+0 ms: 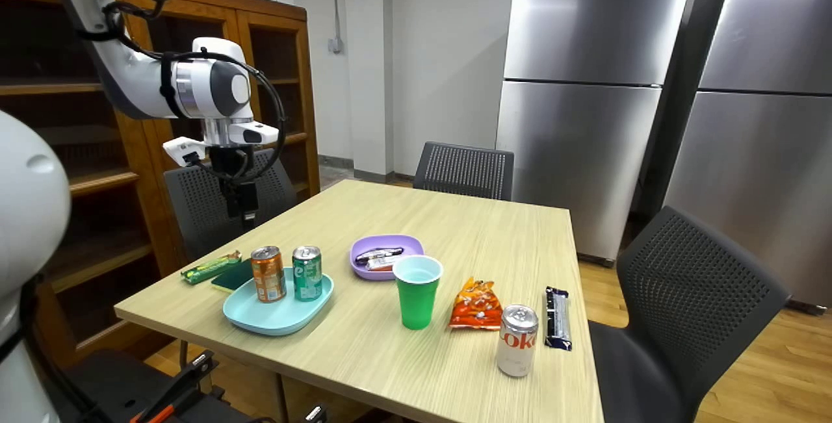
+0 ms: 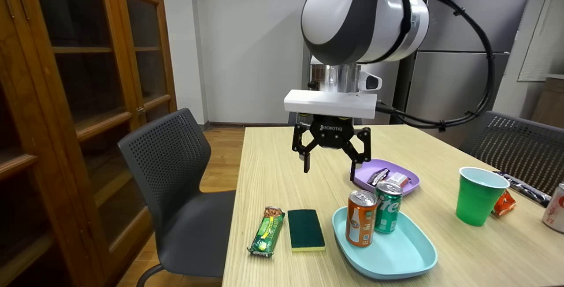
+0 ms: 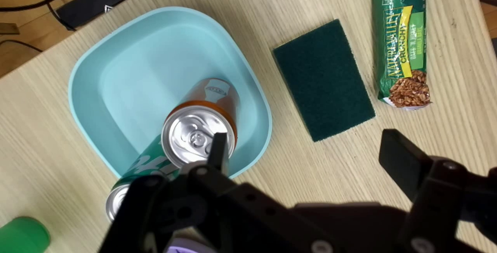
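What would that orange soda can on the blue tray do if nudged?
The orange soda can stands upright, taller than wide, so a high push could tip it. Once down, its round body would probably roll, though the blue tray, with its raised rim, might stop it. Its smooth metal may be slippery.

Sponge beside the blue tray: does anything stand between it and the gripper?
Nothing visible does: the wrist view shows the sponge uncovered, and the gripper hangs open above the table. Off to one side, the orange can stands on the blue tray; one of the jaws overlaps it in that view.
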{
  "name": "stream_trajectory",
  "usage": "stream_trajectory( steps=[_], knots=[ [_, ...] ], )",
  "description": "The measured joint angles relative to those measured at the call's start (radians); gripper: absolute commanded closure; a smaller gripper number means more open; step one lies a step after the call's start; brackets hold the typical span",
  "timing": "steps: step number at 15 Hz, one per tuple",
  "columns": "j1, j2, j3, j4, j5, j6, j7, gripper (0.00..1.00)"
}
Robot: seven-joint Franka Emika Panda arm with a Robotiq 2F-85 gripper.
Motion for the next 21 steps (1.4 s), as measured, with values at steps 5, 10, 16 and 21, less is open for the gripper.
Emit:
stream_trajectory(
  steps=[5,10,16,21],
  knots=[
    [0.0,0.0,0.0,0.0,0.0,0.0,0.0,0.0],
    [0.011,0.002,-0.001,0.0,-0.003,0.009,0.0,0.0],
    [0.078,0.047,0.009,0.043,-0.014,0.028,-0.001,0.0],
    [0.114,0.143,0.01,0.119,-0.015,0.044,-0.016,0.0]
  ],
)
